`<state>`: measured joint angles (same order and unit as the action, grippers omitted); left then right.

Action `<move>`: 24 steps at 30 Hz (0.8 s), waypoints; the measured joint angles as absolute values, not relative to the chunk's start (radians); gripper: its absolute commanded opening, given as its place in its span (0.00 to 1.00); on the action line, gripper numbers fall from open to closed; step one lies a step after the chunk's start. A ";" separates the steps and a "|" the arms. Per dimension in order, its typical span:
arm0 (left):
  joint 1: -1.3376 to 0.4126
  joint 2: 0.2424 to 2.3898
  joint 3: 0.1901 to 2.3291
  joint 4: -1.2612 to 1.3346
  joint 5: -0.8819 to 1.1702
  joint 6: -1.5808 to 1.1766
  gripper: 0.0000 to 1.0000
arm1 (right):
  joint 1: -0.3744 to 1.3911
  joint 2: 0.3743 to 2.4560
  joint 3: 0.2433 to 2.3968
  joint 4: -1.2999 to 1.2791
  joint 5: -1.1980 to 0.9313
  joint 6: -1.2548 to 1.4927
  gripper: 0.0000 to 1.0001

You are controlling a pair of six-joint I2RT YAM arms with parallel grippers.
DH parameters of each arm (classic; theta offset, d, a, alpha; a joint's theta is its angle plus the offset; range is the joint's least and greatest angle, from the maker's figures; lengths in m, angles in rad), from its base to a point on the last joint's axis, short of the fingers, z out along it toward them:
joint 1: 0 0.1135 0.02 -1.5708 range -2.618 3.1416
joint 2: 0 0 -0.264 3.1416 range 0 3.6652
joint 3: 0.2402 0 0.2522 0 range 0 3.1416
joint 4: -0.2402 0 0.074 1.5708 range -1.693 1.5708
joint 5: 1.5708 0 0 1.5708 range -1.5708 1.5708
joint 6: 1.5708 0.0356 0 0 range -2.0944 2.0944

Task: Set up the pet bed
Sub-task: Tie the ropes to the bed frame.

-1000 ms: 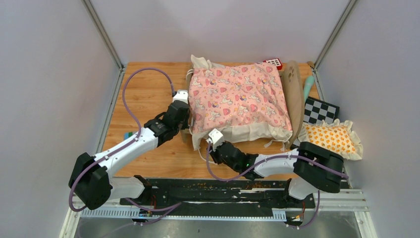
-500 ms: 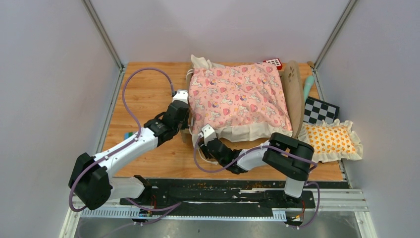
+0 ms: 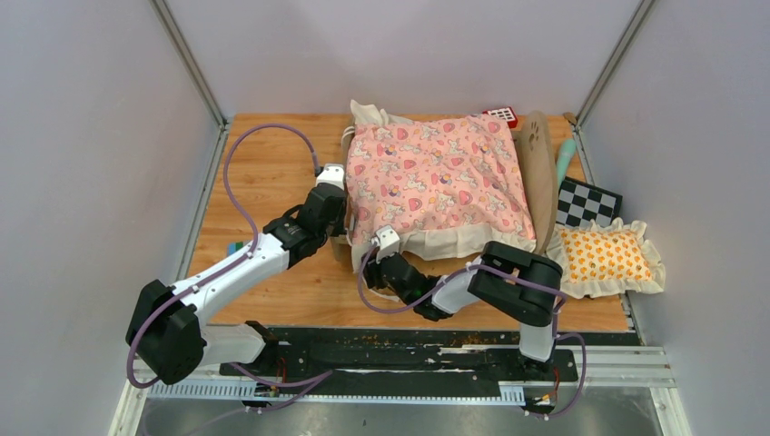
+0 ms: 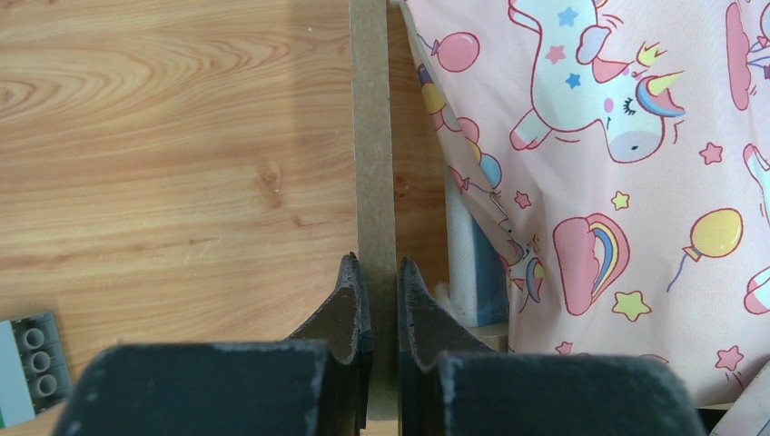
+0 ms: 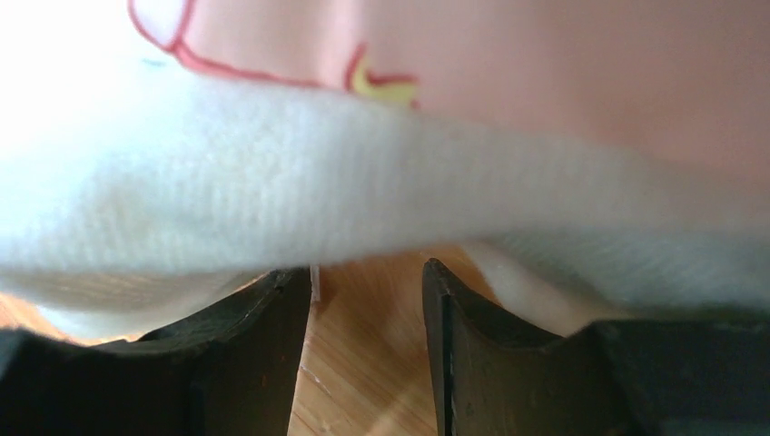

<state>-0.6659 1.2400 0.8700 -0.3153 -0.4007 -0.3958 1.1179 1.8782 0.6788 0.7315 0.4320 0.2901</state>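
1. The pet bed [image 3: 540, 173] sits at the middle-far part of the table [image 3: 272, 173], its headboard toward the right. The frame looks light, so a hard tug from either arm could slide or tip it
2. The quilt [image 3: 436, 177] lies rumpled over the bed, its near edge hanging down the front. Pulling one corner alone may drag it askew, or off the mattress altogether
3. The pillow [image 3: 607, 254] rests well apart at the right. The right arm's elbow is near it, and a wide swing could knock it away
4. The left gripper [image 4: 374, 272] is clenched on the thin side rail [image 4: 372, 182]. Twisting there could strain the board or wrench the frame out of square
5. The right gripper [image 5: 368, 272] has its jaws apart with nothing between them, just under the white ruffle [image 5: 363, 182]. Closing here might pinch only the frill, which could slip out, or miss and scrape the table
6. A grey brick [image 4: 23, 363] lies near the left gripper and could be nudged
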 measured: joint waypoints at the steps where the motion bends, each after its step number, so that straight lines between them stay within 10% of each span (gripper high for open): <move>1: -0.666 1.240 0.870 -0.316 -0.401 -0.396 0.00 | 1.118 1.885 0.673 0.758 0.429 0.299 0.50; 24: -0.662 1.240 0.870 -0.311 -0.400 -0.391 0.00 | 1.125 1.977 0.721 0.888 0.374 0.357 0.45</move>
